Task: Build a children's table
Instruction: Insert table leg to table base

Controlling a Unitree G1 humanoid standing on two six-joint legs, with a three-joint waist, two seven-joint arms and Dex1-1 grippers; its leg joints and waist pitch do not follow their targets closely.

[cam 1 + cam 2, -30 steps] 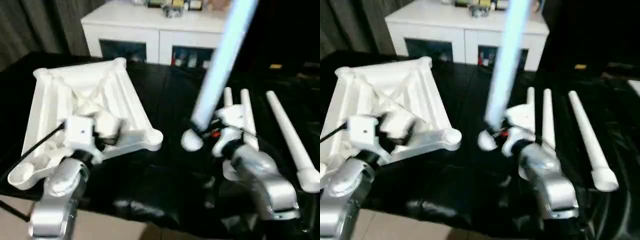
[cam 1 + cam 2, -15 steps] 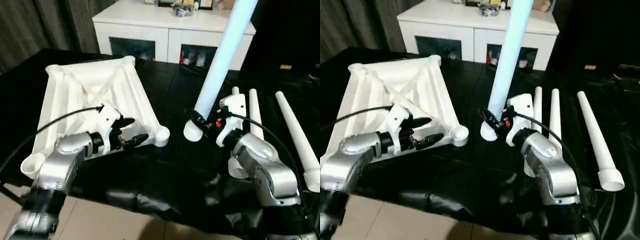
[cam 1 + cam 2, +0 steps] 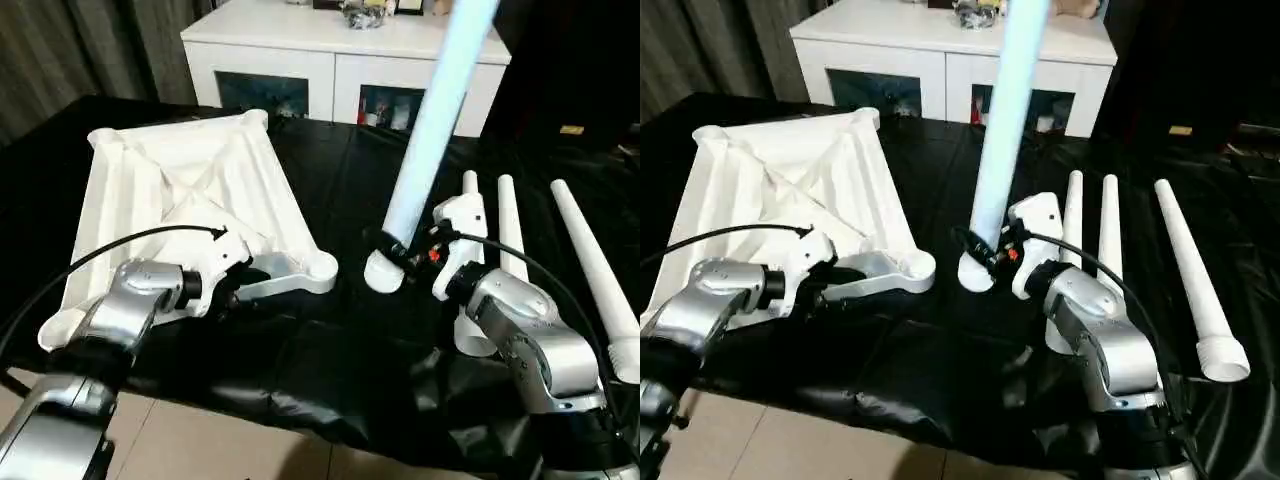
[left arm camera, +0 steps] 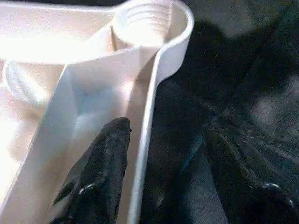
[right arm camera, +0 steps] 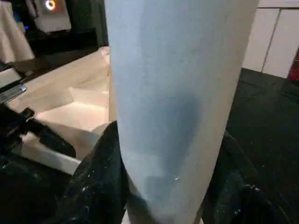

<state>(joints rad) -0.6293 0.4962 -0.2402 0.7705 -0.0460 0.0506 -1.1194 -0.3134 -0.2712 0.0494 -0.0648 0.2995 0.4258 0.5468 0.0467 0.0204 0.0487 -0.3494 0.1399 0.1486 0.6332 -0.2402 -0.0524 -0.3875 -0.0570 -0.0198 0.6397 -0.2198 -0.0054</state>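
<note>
Straddling near rim of tabletop (image 3: pixel 190 190) w/ L gripper (image 3: pixel 238 290): one black finger (image 4: pixel 100 177) inside the channel of ribbed underside, other finger (image 4: pixel 252 196) outside over black sheet, rim wall between them. Fingers part-open, gap wider than the wall; can't tell if actually pinching yet. Sitting just short of near corner socket (image 3: pixel 322 265), the socket next along same rim, toward robot's right; threads showing inside it in L wrist view.

Clamped on held leg (image 3: pixel 430 140) by R gripper (image 3: pixel 400 250), fingers either side of tube low down, near its fat end. Fat end (image 3: pixel 381 272) down, at or just above bench (image 3: pixel 330 340), can't tell which. Long axis steep, leaning up and away, thin end out past top of view.

Key relation: socket lying to robot's left of leg's fat end, close but apart, strip of black bench between. R arm nearer the leg, L arm nearer the socket. Judging next move: carry fat end leftward over socket, bring axis upright over the hole, then twist in; L hand bracing tabletop against sliding.

Farther out: tabletop upside down, long axis running away from robot, far corners near cabinet (image 3: pixel 340 60). Three spare legs (image 3: pixel 590 270) flat on bench, two partly hidden behind R gripper and arm, one right of it, roughly parallel, long axes running away, fat ends toward robot.
</note>
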